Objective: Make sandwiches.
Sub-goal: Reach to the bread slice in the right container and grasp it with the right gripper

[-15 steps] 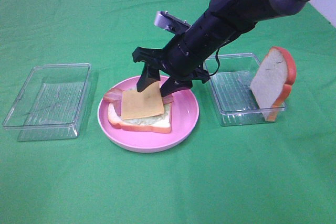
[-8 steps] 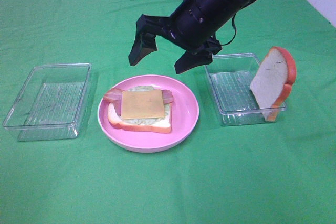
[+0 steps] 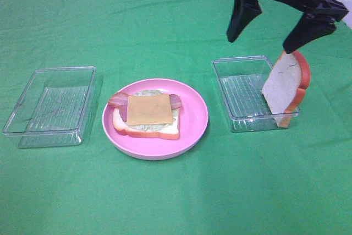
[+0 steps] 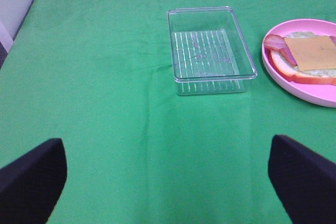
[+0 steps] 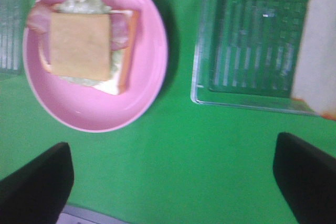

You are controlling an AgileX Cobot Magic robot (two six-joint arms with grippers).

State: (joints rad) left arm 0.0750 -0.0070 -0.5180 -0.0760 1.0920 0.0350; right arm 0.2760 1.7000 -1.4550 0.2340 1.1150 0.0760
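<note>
Both jaws gape empty, the right gripper (image 3: 284,31) above the leaning bread slice (image 3: 285,87).

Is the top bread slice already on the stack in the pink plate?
No, the second bread slice leans upright against the right clear tray, and the cheese square lies uncovered on the plate.

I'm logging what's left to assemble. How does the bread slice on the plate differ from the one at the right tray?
The plate slice lies flat on the pink plate, while the tray slice stands tilted against the right tray. The plate slice is covered with lettuce, bacon and cheese; the tray slice is bare. Both are white with orange-brown crust.
</note>
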